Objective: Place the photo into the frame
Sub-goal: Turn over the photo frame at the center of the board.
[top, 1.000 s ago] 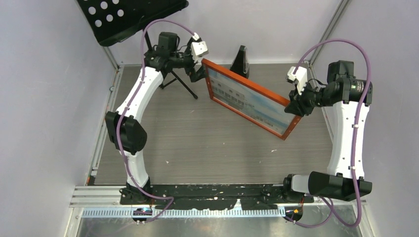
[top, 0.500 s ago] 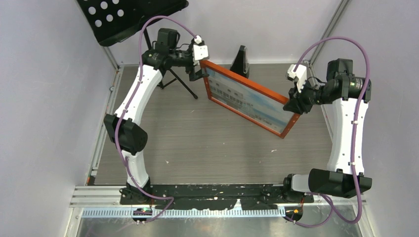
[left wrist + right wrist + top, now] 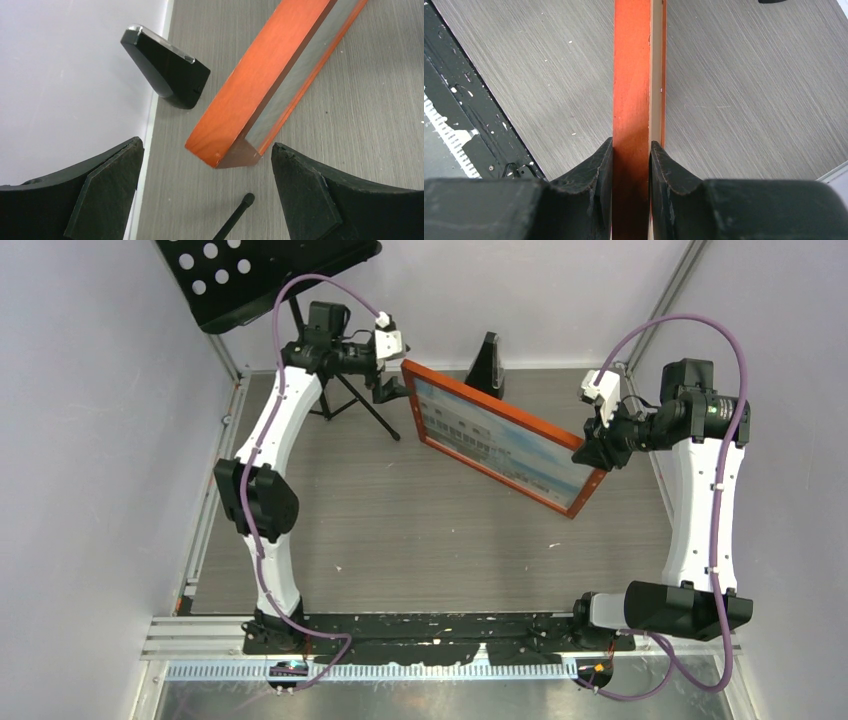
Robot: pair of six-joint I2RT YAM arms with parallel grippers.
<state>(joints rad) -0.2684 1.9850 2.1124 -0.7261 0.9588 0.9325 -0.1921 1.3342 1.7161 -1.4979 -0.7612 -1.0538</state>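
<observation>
Where the top camera looked down, a grey wood-grain table (image 3: 400, 540) lay boxed in by pale walls (image 3: 90, 490). Left arm reached far back, elbow bent. The left gripper (image 3: 392, 390) gaped wide, holding nothing, just off the far corner of the frame (image 3: 497, 406). Right arm folded inward, and the right gripper (image 3: 598, 455) pinched the frame's other end. The photo (image 3: 500, 445) sat inside the frame, facing the bases.

Left wrist: frame corner between the spread pads (image 3: 107, 195), touching neither; black wedge (image 3: 167, 70) ahead-left.

Right wrist: both pads pressed on the orange rail.
</observation>
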